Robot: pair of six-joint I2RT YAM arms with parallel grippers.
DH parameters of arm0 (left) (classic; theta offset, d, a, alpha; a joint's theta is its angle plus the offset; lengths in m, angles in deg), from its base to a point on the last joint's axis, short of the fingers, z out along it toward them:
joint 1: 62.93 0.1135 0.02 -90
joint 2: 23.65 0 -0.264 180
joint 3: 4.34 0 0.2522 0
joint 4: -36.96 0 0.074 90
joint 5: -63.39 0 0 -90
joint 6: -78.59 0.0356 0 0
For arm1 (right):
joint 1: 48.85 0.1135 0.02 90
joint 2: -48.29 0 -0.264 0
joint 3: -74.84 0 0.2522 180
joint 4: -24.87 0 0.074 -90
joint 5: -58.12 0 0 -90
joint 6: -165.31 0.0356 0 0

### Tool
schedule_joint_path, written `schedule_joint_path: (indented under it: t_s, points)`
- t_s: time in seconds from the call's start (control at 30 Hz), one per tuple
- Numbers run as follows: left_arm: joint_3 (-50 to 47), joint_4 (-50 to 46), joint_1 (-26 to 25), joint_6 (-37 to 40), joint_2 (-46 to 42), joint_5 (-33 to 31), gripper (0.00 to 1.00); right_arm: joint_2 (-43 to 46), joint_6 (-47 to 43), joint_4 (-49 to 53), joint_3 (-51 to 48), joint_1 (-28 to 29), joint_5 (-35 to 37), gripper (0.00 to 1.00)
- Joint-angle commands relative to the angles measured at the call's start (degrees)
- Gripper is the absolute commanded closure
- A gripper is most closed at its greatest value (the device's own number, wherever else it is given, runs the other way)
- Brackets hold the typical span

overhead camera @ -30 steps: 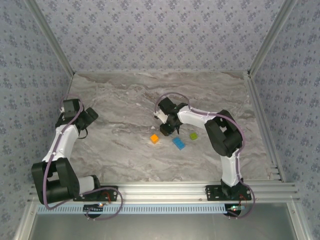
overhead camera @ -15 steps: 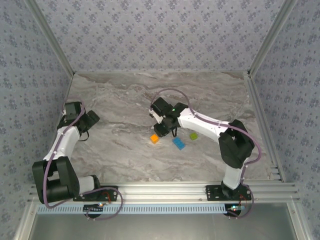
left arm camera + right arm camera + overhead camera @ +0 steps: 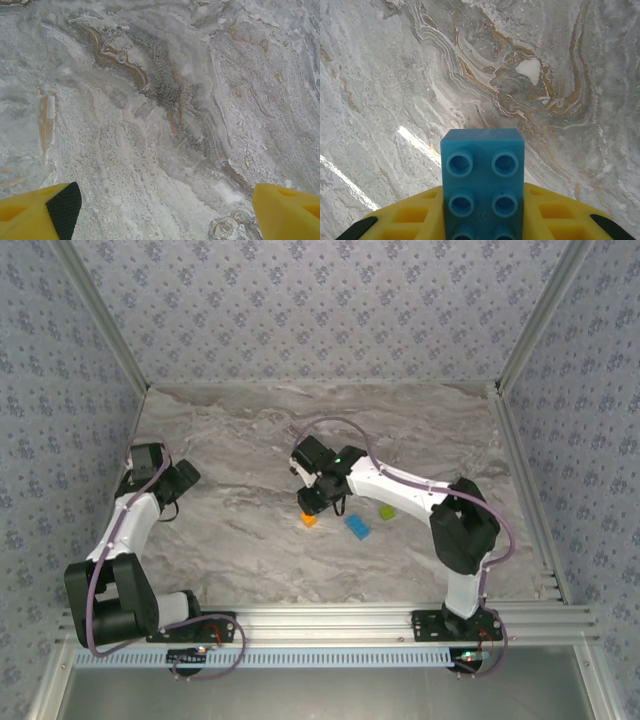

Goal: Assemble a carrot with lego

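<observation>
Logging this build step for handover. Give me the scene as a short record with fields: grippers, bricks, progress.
left gripper: open, empty, marble table below
right gripper: shut on held blue brick, just above orange brick
orange brick: on table, partly under right gripper
loose blue brick: on table, right of orange brick
green brick: on table, apart from loose blue brick
progress: table bricks lie separate, none joined

Grey marble tabletop (image 3: 230,430): far half and strip along near edge lay open. Near centre, orange studded plastic brick (image 3: 309,521), blue brick (image 3: 357,527), lime-green brick (image 3: 387,511) and white right arm (image 3: 395,483) obstructed passage.
</observation>
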Motion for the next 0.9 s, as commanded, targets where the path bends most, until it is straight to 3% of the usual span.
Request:
schedule_joint_path:
  t_s: [0.0, 0.87]
  points:
    - [0.23, 0.30, -0.31, 0.67, -1.37, 0.50, 0.10, -1.73, 0.84, 1.51, 1.70, 0.45, -1.15, 0.65]
    - [0.27, 0.46, -0.75, 0.88, -0.97, 0.49, 0.10, -5.27, 0.14, -0.07, 0.11, 1.54, -1.86, 0.65]
